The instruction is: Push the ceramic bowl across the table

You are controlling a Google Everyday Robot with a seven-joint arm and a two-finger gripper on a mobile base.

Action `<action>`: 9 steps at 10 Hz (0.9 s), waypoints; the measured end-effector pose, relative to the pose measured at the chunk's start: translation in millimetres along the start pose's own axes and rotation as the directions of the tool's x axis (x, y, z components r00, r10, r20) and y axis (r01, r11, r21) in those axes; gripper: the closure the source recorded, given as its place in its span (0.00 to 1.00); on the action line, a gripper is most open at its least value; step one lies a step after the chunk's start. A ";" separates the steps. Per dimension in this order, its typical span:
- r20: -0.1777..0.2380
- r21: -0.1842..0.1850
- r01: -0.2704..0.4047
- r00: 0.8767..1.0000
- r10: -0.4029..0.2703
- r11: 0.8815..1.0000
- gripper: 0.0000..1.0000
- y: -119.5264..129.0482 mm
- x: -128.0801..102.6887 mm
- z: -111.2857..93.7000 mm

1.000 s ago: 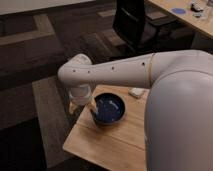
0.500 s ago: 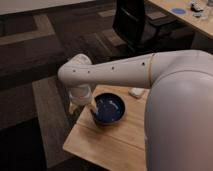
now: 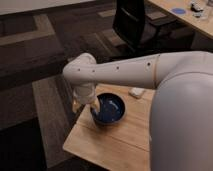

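Observation:
The ceramic bowl [image 3: 109, 109] is dark blue, round and glossy. It sits on the small light-wood table [image 3: 107, 145], near its far left edge. My white arm reaches in from the right across the table. My gripper [image 3: 85, 105] hangs down at the bowl's left rim, touching or just beside it.
A small white object [image 3: 136, 92] lies on the table behind the bowl. A black office chair [image 3: 134, 22] stands beyond the table. A longer wooden desk [image 3: 190, 20] with a blue disc [image 3: 178, 10] is at the top right. Dark patterned carpet surrounds the table.

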 end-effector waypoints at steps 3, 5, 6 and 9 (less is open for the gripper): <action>0.014 0.011 -0.081 0.997 0.081 0.997 0.35 -71.2 -20.9 -7.3; 0.029 0.066 -0.144 0.989 0.143 0.987 0.35 -129.4 -22.4 -13.6; 0.028 0.062 -0.137 0.990 0.136 0.989 0.35 -124.5 -22.3 -13.5; 0.028 0.062 -0.139 0.990 0.137 0.988 0.35 -125.4 -22.3 -13.2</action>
